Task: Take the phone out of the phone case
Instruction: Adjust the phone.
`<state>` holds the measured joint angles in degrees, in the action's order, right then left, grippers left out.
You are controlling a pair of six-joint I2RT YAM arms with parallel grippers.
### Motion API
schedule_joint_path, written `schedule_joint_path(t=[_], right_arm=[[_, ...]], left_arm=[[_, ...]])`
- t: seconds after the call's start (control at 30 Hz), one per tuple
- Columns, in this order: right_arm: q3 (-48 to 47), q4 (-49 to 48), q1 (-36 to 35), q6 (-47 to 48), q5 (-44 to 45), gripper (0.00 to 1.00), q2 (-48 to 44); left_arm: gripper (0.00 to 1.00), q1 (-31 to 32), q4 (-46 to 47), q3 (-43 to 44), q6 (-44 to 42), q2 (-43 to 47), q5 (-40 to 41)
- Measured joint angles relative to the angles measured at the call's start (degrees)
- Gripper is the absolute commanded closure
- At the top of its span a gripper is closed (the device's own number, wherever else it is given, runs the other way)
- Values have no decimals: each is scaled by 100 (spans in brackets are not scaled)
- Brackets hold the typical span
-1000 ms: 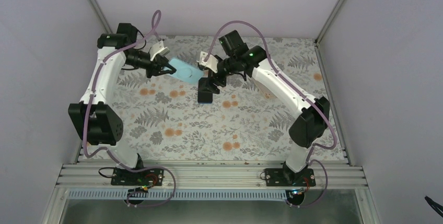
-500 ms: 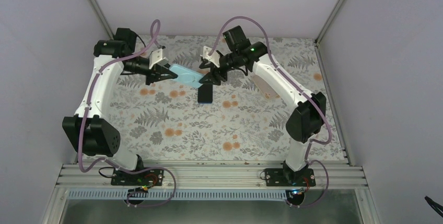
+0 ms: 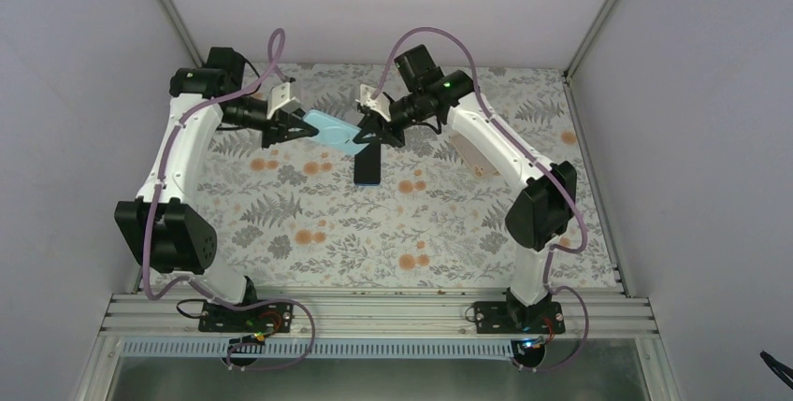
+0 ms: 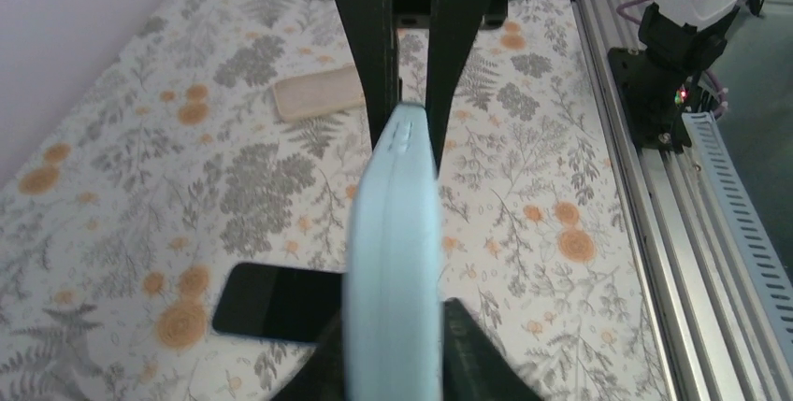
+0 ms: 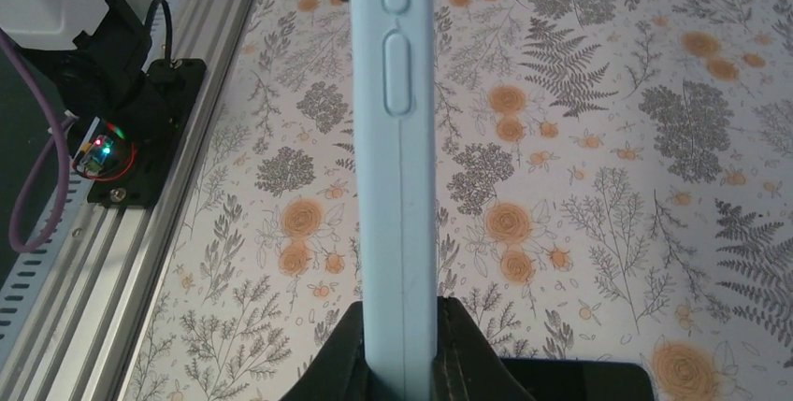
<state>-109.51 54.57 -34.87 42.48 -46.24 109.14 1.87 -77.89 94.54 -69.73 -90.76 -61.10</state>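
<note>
Pale-blue phone (image 3: 329, 132) case aloft, tilted; beige phone case (image 4: 318, 93) flat, apart.

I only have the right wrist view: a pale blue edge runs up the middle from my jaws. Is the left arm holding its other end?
Observer: It is letting go. The left jaws are opening at the far end of the case; it is off the table, held in the right jaws.
Operator: Where is the other case?
Observer: The beige case lies flat on the table beside the right arm, apart from the held one.
Operator: And the dark strip below me?
Observer: A black phone, lying flat on the table below the held case.
</note>
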Motion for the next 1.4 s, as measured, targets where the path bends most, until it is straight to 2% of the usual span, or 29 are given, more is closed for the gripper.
schedule_joint_path(t=[0.1,0.13,0.5,0.73,0.93,1.13,1.3,1.4], right_arm=[[136,-142,2,-160,190,97,-81],[238,-223,2,-229,323,97,-133],[2173,-1926,-46,-822,3119,97,-1541],[3683,-3947,-776,-229,5034,97,-2774],[5412,-6439,-1598,1224,6505,97,-3126],[6798,-9466,-1738,3158,7372,97,-2752],[7160,-12568,-1764,5088,7473,97,-1821],[7095,-13366,-1788,5869,7405,97,-1182]], left_arm=[[9,15,-2,155,83,-96,-105],[1,24,-2,245,168,-114,-129],[0,15,-17,680,1294,33,-129],[0,9,48,1919,3191,-844,190],[0,-11,74,2046,4330,-1217,256],[0,-11,76,1897,4913,-1215,-103],[0,-13,70,1237,5298,-1172,-522],[0,-15,39,1043,5386,-1187,-625]])
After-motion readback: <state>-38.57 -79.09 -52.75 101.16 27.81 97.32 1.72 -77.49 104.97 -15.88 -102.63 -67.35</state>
